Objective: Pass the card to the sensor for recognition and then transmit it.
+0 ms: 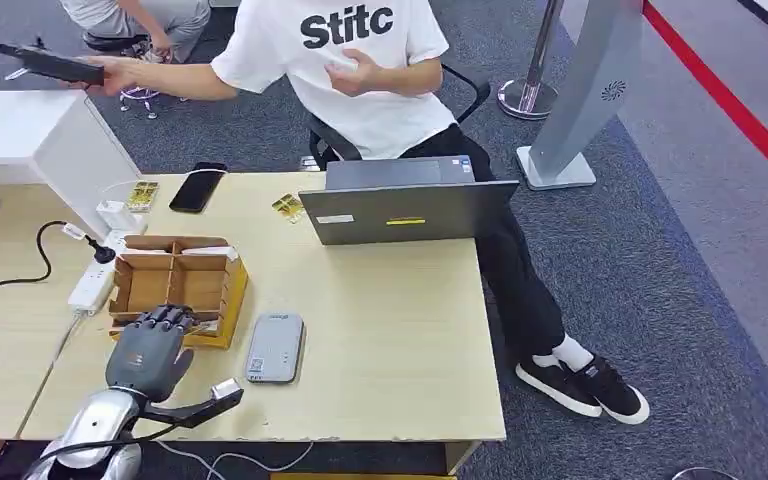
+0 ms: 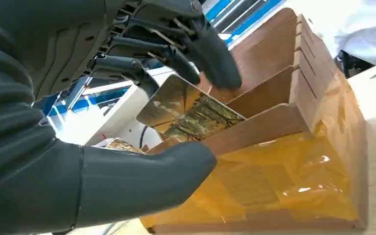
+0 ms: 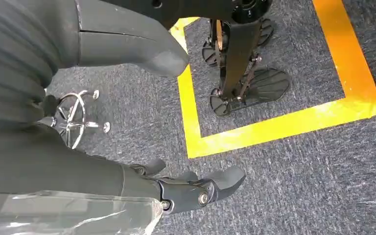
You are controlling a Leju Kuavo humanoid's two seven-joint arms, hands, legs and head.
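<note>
Left hand [image 2: 78,161]: closest to the camera, at the near left of the tabletop [image 1: 390,330], reaching into the wooden box [image 1: 175,285].
Fingers [image 2: 210,58]: dark and curled over the top edge of a gold card [image 2: 186,110]; the thick thumb lies under it. The card looks pinched, but I cannot tell how firm the hold is.
Card: stands on its edge in a slot of the box, tilted, with its long side running along the slot wall.
Sensor [image 1: 275,347]: a flat grey pad on the tabletop, just right of the box and close to the left hand.
Next move, I think: lift the card up out of the slot, then carry it right to the grey pad. The left hand is the closer one.
Right hand [image 3: 191,188]: hangs over the carpet floor, fingers loosely bent, holding nothing.
Person [image 1: 360,70]: sits at the far side behind a laptop [image 1: 405,208].
</note>
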